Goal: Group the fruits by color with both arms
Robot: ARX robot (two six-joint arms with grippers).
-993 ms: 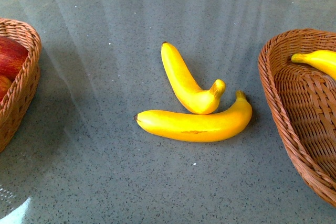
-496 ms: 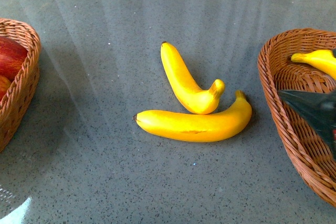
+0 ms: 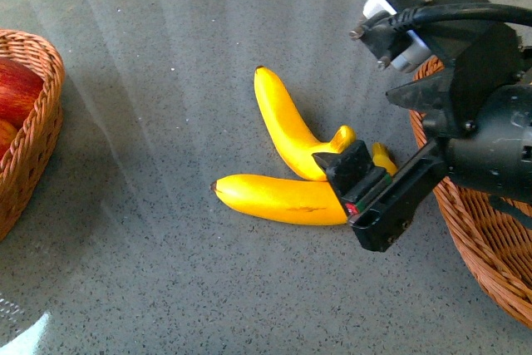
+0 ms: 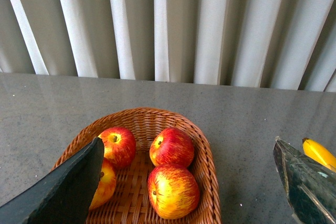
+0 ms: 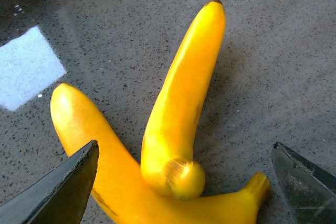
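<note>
The right arm (image 3: 478, 114) had swung in from the right basket (image 3: 495, 259) and leaned low over the two bananas (image 3: 283, 199). Its fingers (image 5: 63, 187) were spread wide apart.

Glossy, smooth bananas (image 3: 283, 199); polished speckled table (image 3: 166, 81); rough woven wicker baskets (image 3: 33, 151).

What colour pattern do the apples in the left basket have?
Red streaked with yellow; the apples show best in the left wrist view.

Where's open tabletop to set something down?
Bare table lies between the apple basket and the two bananas, and across the near edge. Crowded on the right: the right claw hangs over the nearer banana beside the banana basket.
</note>
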